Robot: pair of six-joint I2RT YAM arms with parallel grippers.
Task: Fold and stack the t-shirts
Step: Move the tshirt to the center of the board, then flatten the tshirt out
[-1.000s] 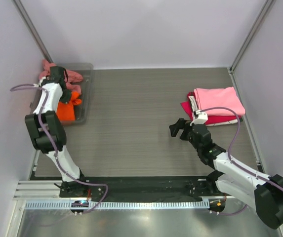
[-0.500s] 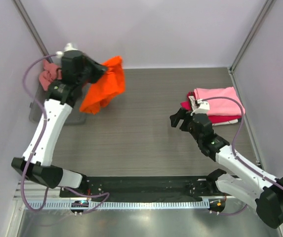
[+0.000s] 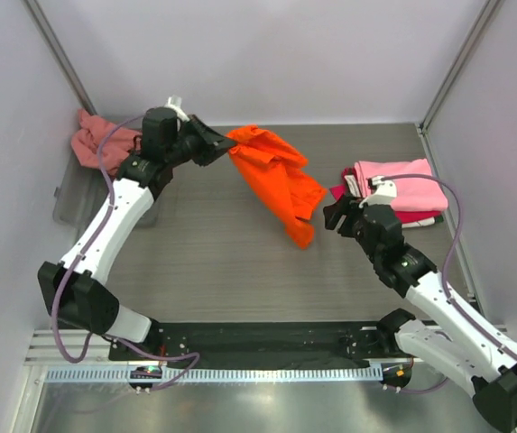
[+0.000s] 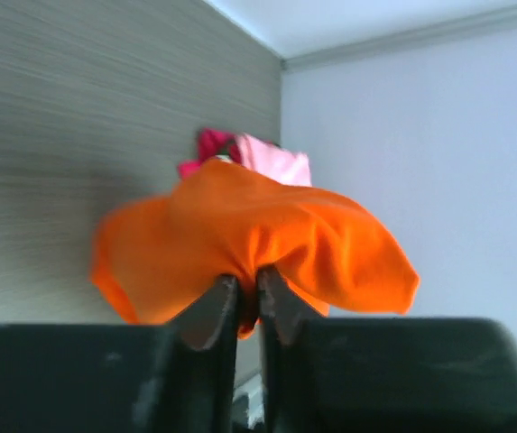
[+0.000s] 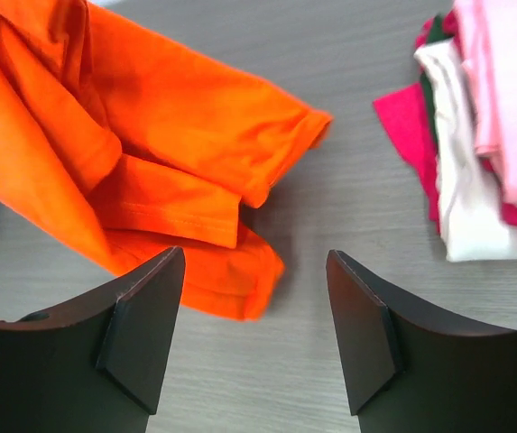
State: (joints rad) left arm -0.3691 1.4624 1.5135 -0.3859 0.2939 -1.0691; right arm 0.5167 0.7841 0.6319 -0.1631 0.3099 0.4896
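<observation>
At the far left, one salmon-pink t-shirt [image 3: 91,144] lies heaped at the far end of the one clear grey tray [image 3: 71,204]. It is well apart from both grippers. To its right, the left gripper [image 3: 220,149] is raised over the far part of the table [image 3: 213,257]. Its two fingers [image 4: 211,311] are pressed together on a fold of the one orange t-shirt [image 3: 276,180]. In the left wrist view the cloth bunches out just past the fingertips, with only a thin pinch of it caught between them. From that pinch the orange t-shirt trails to the right and toward the near side. It spreads out crumpled above the middle of the table, with its lower end close to the right gripper [image 3: 334,216]. Whether that end touches the table cannot be told. The right gripper's fingers [image 5: 145,329] are spread apart with nothing between them. In the right wrist view the orange hem and a sleeve lie just beyond the fingertips, partly in front of the gap. At the far right is one stack, with one light pink t-shirt [image 3: 402,185] folded on top and one crimson t-shirt [image 3: 340,192] beneath it. One folded white cloth [image 5: 452,180] shows at the stack's edge. That makes at least five pieces of cloth in all: one held, one at the tray and at least three stacked.
</observation>
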